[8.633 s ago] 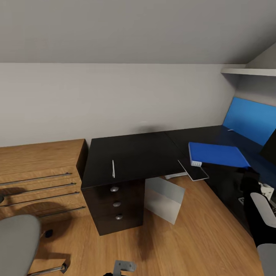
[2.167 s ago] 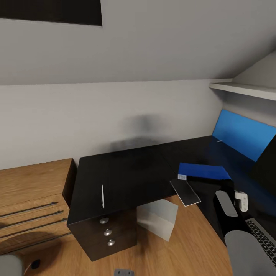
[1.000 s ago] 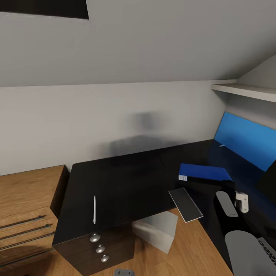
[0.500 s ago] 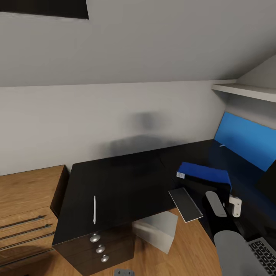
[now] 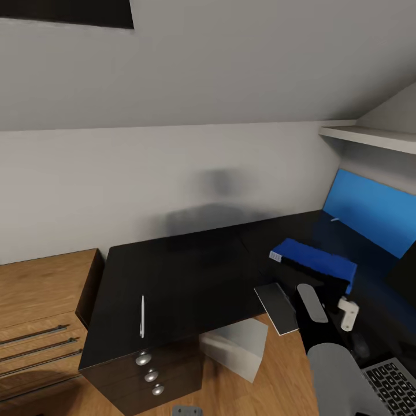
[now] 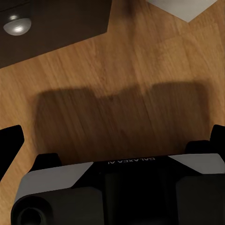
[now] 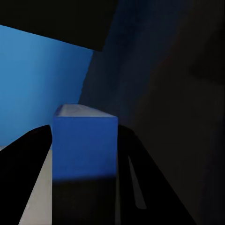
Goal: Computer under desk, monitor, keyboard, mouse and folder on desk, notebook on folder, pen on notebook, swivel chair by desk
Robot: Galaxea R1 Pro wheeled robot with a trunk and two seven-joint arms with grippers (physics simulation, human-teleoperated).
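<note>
Several task things lie across the desk [image 5: 190, 260] from left to right. At far left a wooden drawer chest [image 5: 40, 300] stands beside the desk end. On the black top near that end lies the pen [image 5: 142, 316], alone and close to the near edge above a dark cabinet [image 5: 147, 375] with round knobs. Under the desk, right of the cabinet, stands the computer [image 5: 234, 346], light grey, resting on the wooden floor [image 6: 122, 84]. Further right the notebook [image 5: 278, 308] lies partly over the inner corner edge of the desk. Just beyond it the folder [image 5: 315, 260] is raised and tilted off the desk top, gripped at its near end by the right gripper [image 7: 84, 154]; the right wrist view shows the blue cover between the two dark fingers, so the pincer looks clenched on it. At the far right edge a corner of the monitor [image 5: 406, 268] and the keyboard [image 5: 393, 384] show.

One risk is that the folder, held by one end only, may sag or slip out, or swing into the notebook and push it off the edge. The right arm [image 5: 329, 346] reaches forward from the lower right, forearm angled up and towards the left, wrist level with the folder. The left gripper [image 6: 112, 140] hangs low over the floor near the cabinet, its fingers spread apart and holding nothing.
</note>
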